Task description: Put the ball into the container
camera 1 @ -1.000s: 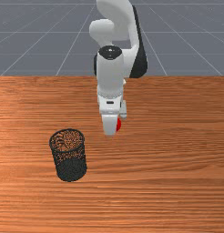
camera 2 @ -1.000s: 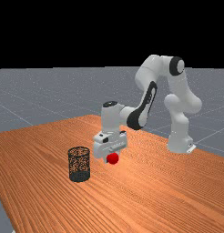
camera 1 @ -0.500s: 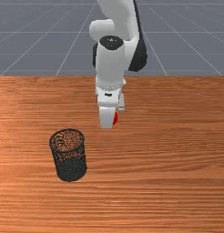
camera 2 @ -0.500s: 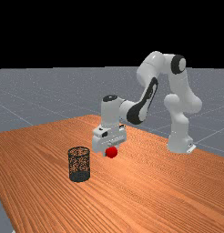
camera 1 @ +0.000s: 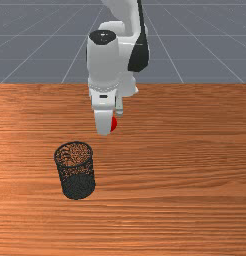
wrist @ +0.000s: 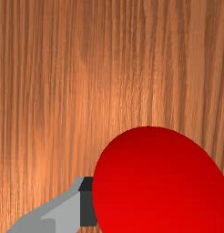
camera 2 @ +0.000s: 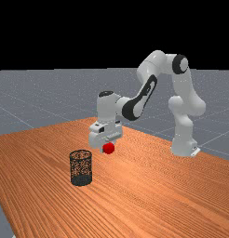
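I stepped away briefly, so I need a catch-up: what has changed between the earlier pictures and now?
The ball has risen and shifted toward the far view's left, and toward the front view's left too, together with the claw. Nothing was newly gripped or let go: the claw still holds the ball. The black mesh container has stayed upright in its place.

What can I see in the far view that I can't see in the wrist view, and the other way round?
Far view: the white and grey robot arm, the round black mesh container and the grey floor.
Wrist view: the flat dark pad of one grey finger, against the round red ball.
Both: that ball and the orange-brown wooden table.
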